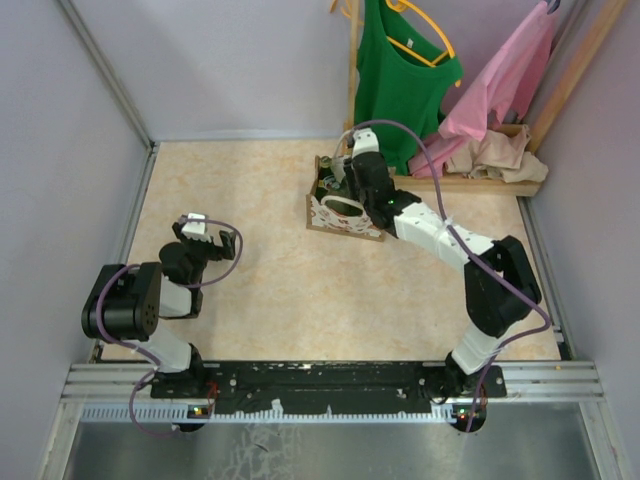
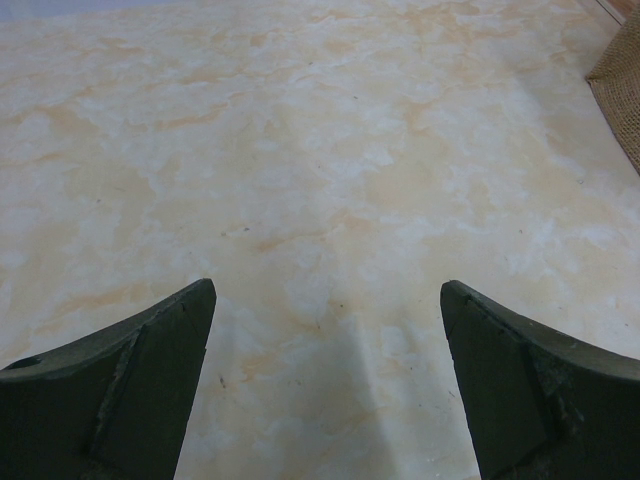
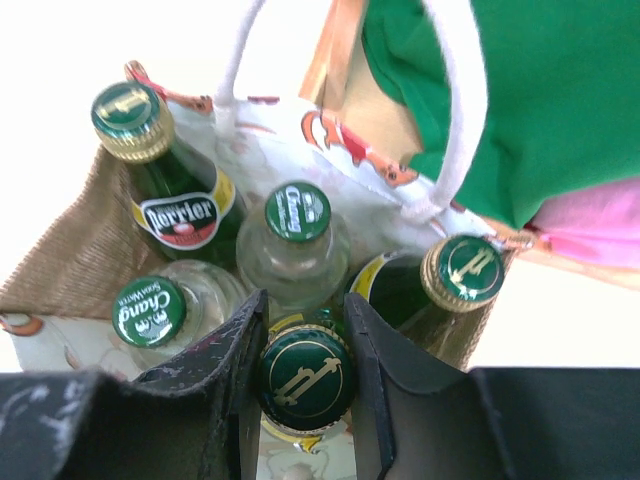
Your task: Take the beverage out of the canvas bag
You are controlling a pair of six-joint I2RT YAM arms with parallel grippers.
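Right gripper [image 3: 305, 302] reaches down into the canvas bag [image 3: 70, 260], and its two dark fingers [image 3: 225, 345] press on both sides of the cap of the beverage [image 3: 303, 376], a green bottle with a green and gold cap, so the jaws stand narrow and hold it at the top. This bottle is inside the bag, at the near side in the right wrist view. Around it stand a Perrier bottle [image 3: 170, 195], two clear Chang bottles [image 3: 297, 220] and one more green bottle [image 3: 462, 273]. One white handle [image 3: 455, 110] of the bag loops above them. From the top view, the bag [image 1: 322, 212] stands upright on the far part of the table [image 1: 270, 280], right of the middle, near the wooden rack base [image 1: 480, 185] where a green shirt [image 1: 400, 70] hangs. Left gripper [image 2: 328, 290] is well apart from the bag, on the left side above the bare table, with its fingers spread wide and nothing between them.
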